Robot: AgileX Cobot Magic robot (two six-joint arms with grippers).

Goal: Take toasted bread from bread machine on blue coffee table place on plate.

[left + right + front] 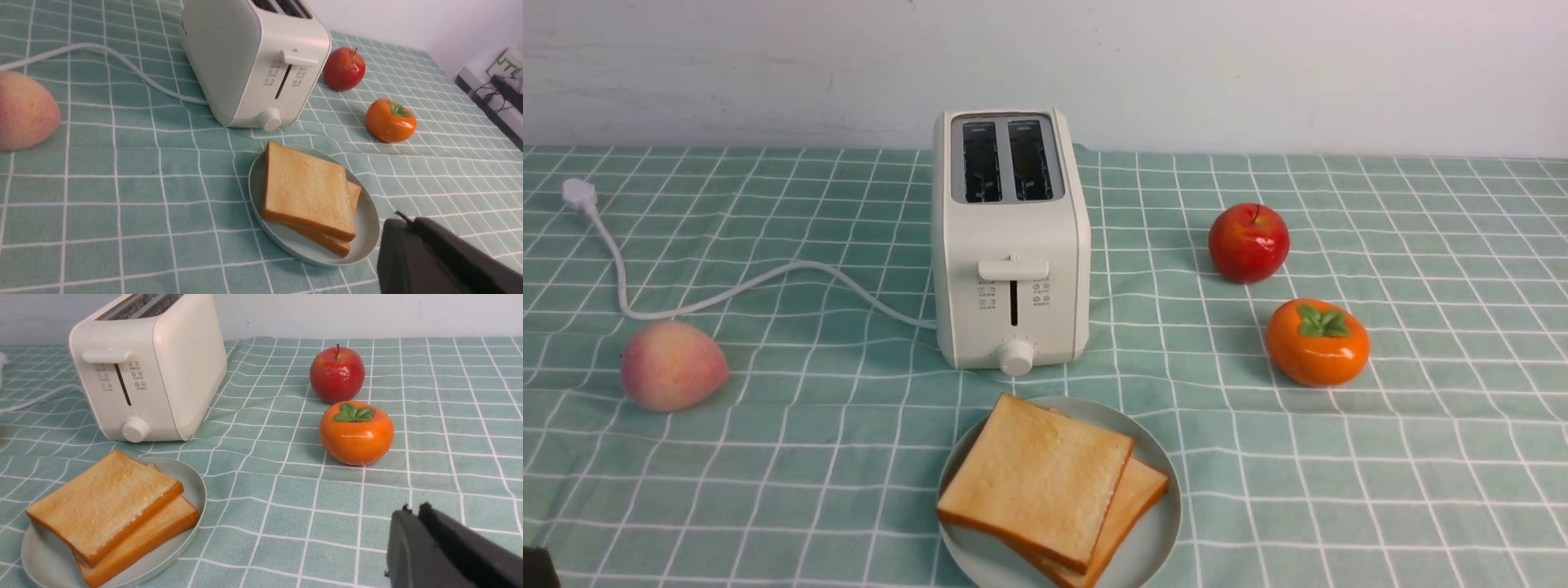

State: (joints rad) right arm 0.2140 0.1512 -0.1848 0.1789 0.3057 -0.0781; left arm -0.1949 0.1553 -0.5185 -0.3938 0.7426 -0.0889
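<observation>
The left gripper [408, 222] has its two dark fingers pressed flat together with nothing between them. It hangs low over the blue coffee table [1421, 490], short of the plate [1156, 543] and not touching it. The front view catches only a dark sliver of that arm, well to the plate's left and nearer the robot. The right gripper [414, 510] also shows its fingers side by side with only a thin seam between them, and it grips nothing. It is poised above the bare cloth off the plate's right side, clear of the rim.

Both slices of toasted bread [1037, 478] lie stacked on the plate, the upper one skewed so a corner of the lower one shows. The bread machine [1011, 245] stands just behind the plate, both slots bare and its lever up. A cord [727, 290] trails from it, farther left than the plate. A peach [674, 365] sits well left of the plate. An apple [1249, 242] and a persimmon [1317, 343] sit behind the plate to its right, the persimmon nearer.
</observation>
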